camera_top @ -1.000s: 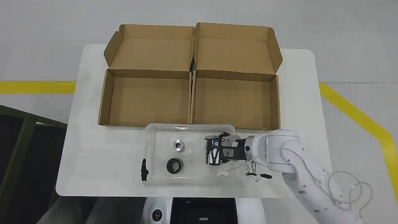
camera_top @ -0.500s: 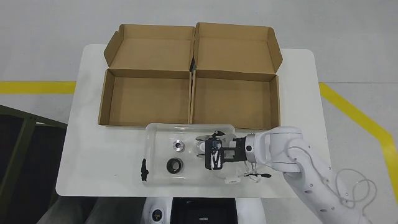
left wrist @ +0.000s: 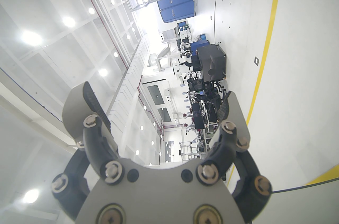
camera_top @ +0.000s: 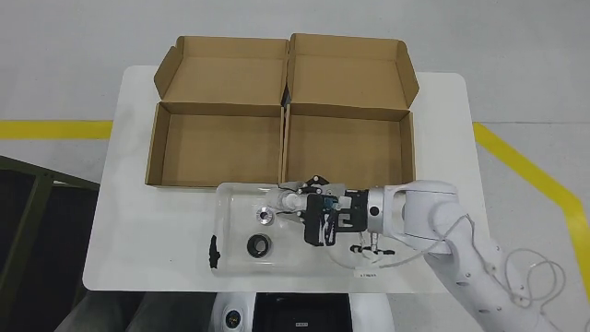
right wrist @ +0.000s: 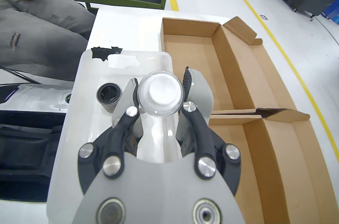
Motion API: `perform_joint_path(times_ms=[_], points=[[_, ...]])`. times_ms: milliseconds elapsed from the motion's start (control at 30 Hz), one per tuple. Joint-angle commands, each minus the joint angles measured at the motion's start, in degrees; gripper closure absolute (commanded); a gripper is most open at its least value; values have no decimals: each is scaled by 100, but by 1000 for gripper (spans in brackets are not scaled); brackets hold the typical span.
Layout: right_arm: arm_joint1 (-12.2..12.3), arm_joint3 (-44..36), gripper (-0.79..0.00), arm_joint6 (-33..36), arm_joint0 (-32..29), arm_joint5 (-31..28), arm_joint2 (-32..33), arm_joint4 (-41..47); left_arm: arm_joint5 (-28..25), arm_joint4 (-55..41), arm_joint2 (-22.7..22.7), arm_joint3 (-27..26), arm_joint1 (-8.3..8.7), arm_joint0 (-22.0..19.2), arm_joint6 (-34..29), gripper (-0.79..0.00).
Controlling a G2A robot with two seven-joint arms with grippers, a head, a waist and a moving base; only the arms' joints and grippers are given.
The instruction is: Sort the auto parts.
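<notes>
Over the clear tray (right wrist: pixel 84 129), the right gripper (right wrist: pixel 161 83) clamps its fingers (right wrist: pixel 198 90) on a round white part (right wrist: pixel 160 95), perhaps a cap; lift it level and high before crossing to a cardboard box (right wrist: pixel 193 50).

Showed white, rounded shells on the right arm (camera_top: pixel 442 231), lower right of the top view, with a thin pale cable (camera_top: pixel 555 284) looped beside. Carried grey metal finger plates, black linkages, ribbed black pads and silver screws on left gripper (left wrist: pixel 158 92) and right gripper (right wrist: pixel 160 79).
</notes>
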Motion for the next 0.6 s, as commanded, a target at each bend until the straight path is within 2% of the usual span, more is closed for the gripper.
perform_joint_path(times_ms=[0, 567], points=[[-1, -7, 0, -156, 73, 10, 66, 44, 0, 0, 0, 0, 0, 0, 0, -785], [-1, 78, 0, -919, 381, 57, 435, 423, 0, 0, 0, 0, 0, 0, 0, -785]])
